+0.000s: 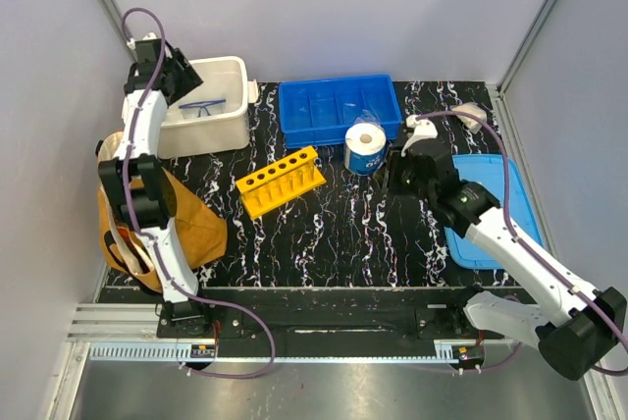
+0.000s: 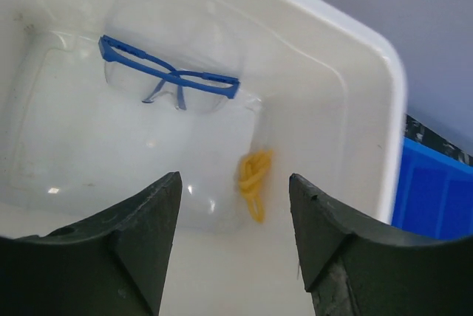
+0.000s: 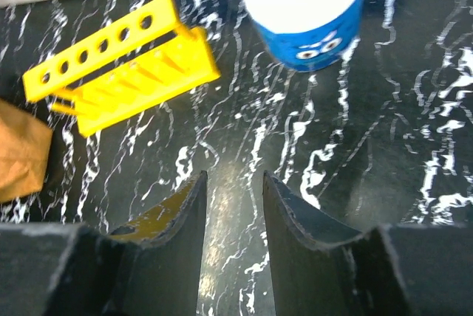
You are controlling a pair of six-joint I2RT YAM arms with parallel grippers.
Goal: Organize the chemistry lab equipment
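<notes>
Fingers of the left gripper [image 2: 235, 178] stand apart, holding nothing, above the white bin [image 2: 355, 72]. Inside it the goggles [image 2: 171, 78] lie near a small yellow piece [image 2: 255, 176], possibly a rubber band. Parted and empty, the right gripper [image 3: 234, 177] hovers over the table [image 3: 369, 146] near the yellow rack [image 3: 126, 65] and paper roll [image 3: 307, 6].

- Between the left fingers [image 2: 140, 249]: a clear gap. Goggles [image 2: 174, 83] and yellow piece [image 2: 255, 179] lie ahead in the white bin [image 2: 369, 72], whose wall stands to the right.
- Ahead of the right fingers [image 3: 303, 235]: bare surface [image 3: 244, 146], with the rack [image 3: 126, 65] ahead-left and the paper roll [image 3: 307, 13] ahead-right.
</notes>
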